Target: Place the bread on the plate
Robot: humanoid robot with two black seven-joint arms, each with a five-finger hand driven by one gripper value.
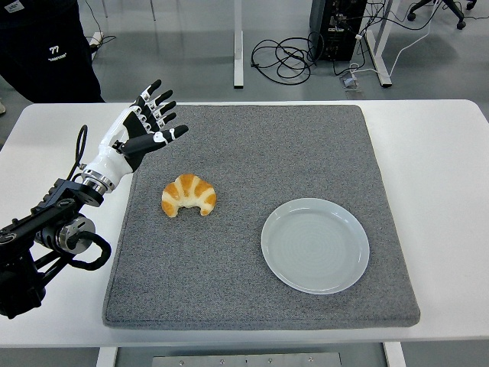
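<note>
White table [443, 176] across the whole view, near edge at the bottom. On it, a large grey mat [260, 153] covering most of the middle. Toward the mat's right front, a pale blue-grey plate [315, 245], round and bare. Reaching in from the left edge, black left arm [46, 237] with a white forearm section, looped cable beside it. At its end, left hand [145, 126] raised above the mat's far left corner, palm facing right, fingers [157, 103] spread wide apart, thumb pointing toward the mat's middle, gripping nothing. Left of centre on the mat, the bread [189, 195], a golden croissant with its tips toward the near edge, well apart from the plate and clear of the hand. At the top left, part of a person [46, 46] in dark clothing behind the table.
</note>
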